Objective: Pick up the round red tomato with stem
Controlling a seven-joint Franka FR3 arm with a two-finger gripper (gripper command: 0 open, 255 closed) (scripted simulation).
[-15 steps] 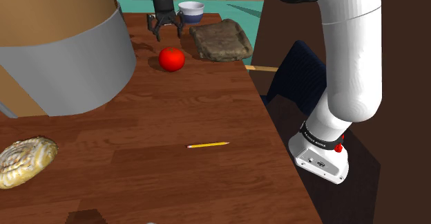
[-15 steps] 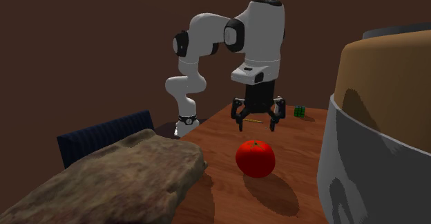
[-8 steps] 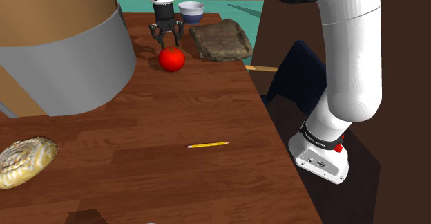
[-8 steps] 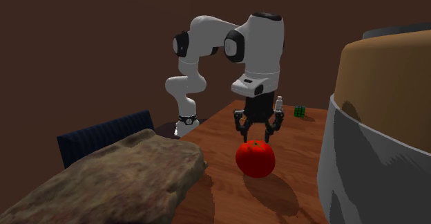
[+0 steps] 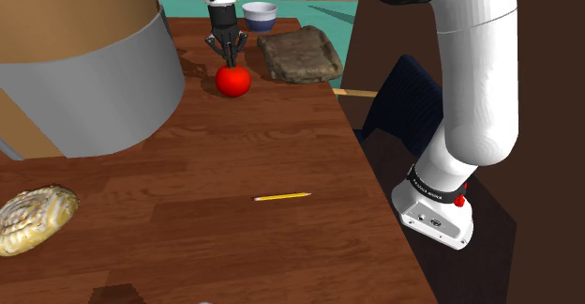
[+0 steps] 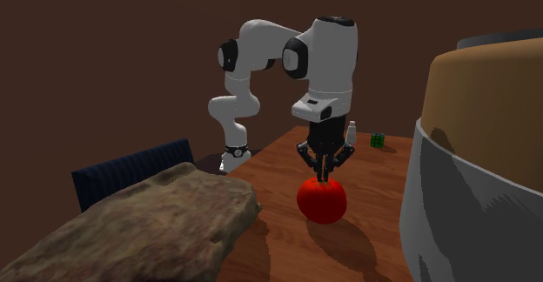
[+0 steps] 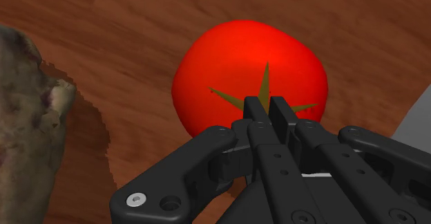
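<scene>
Tomato (image 7: pixel 228 63), round and red with a green-brown star of leaves on top, sits on the wooden table (image 5: pixel 234 152) directly under the claw (image 7: pixel 269 106). The two black fingers are pressed almost together, with only a thin slit between them. Their tips stand at the centre of the star. They do not clasp the body of the tomato, and I cannot tell if they pinch a stem.

In the shoulder view the claw (image 5: pixel 228 60) points straight down onto the tomato (image 5: pixel 233 82). Near the claw on one side lies a rough grey-brown slab (image 5: pixel 300 54), and on the other side stands a big grey and tan vessel (image 5: pixel 84 68). Beyond the claw, away from the stand, is a white bowl (image 5: pixel 260 15) with a blue band. Well apart from the claw, toward the stand, lie a yellow pencil (image 5: pixel 282 197) and a pale loaf (image 5: pixel 33 220).
</scene>
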